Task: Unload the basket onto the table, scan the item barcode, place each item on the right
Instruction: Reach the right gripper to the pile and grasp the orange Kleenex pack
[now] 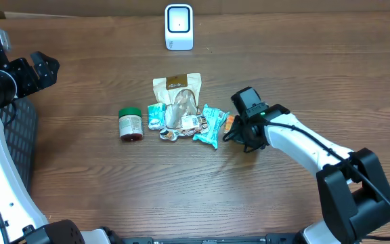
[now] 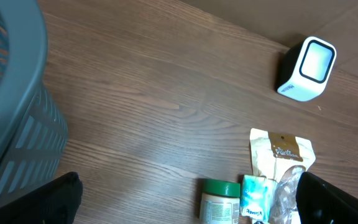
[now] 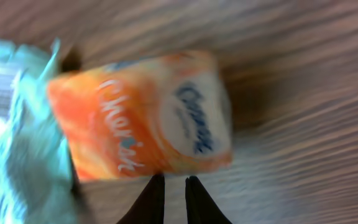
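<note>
A white barcode scanner (image 1: 179,27) stands at the back of the table, also showing as the scanner (image 2: 307,61) in the left wrist view. An orange snack packet (image 3: 145,115) lies flat at the right end of the item pile, the packet (image 1: 229,123) half hidden under the arm from overhead. My right gripper (image 3: 173,180) is low over the table, jaws almost together with bare wood in the slit, tips at the packet's near edge. That view is motion-blurred. My left gripper (image 2: 188,177) hangs wide open and empty, high at the far left.
The pile holds a green-lidded jar (image 1: 131,124), a beige pouch (image 1: 177,88), teal packets (image 1: 212,127) and small wrapped items. A teal packet (image 3: 11,124) touches the orange one. A dark mesh basket (image 1: 20,135) sits at the left edge.
</note>
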Robot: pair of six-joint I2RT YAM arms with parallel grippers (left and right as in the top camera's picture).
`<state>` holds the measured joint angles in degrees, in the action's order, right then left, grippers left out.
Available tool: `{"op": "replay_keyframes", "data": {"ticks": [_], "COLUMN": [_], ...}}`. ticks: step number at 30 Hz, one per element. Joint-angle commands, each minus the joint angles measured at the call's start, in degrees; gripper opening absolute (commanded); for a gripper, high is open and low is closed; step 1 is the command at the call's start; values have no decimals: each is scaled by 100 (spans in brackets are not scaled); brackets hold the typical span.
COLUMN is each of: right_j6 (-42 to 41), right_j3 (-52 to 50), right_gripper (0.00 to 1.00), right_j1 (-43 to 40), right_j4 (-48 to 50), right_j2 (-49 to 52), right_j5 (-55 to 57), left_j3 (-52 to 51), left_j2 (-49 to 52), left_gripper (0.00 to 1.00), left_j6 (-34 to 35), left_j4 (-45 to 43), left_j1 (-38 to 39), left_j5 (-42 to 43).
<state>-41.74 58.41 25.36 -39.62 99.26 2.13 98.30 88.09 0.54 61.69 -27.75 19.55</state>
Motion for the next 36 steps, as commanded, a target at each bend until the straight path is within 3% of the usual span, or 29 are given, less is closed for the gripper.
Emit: {"op": "replay_keyframes", "data": {"ticks": [1, 7, 11, 16, 21, 23, 29, 36], "right_j6": [-17, 658, 1023, 1226, 922, 522, -678, -671], "right_j3": [-46, -46, -44, 203, 433, 393, 149, 149], "right_gripper": [14, 14, 15, 29, 35, 34, 14, 11], "right_j1": [-254, -616, -713, -713, -625, -560, -354, -199], "right_j4": [74, 861, 1410, 1578, 1668, 1663, 1808, 1941], "right_j2": [-11, -11, -13, -15, -13, 2, 299, 533], "right_j5": [511, 721, 188, -1010, -1727, -1635, -964, -970], "left_j3": [96, 96, 96, 96, 96, 96, 96, 96], "left_j2": [-35, -35, -35, -35, -35, -35, -35, -35], "left_gripper": [100, 100, 99, 99, 100, 100, 100, 100], "left_j6": [94, 94, 94, 94, 94, 94, 94, 94], "left_j4": [-4, -4, -7, -7, -4, -4, -4, -4], "left_j1": [39, 39, 39, 39, 39, 39, 39, 39], "left_j5": [85, 85, 85, 85, 85, 85, 85, 85]}}
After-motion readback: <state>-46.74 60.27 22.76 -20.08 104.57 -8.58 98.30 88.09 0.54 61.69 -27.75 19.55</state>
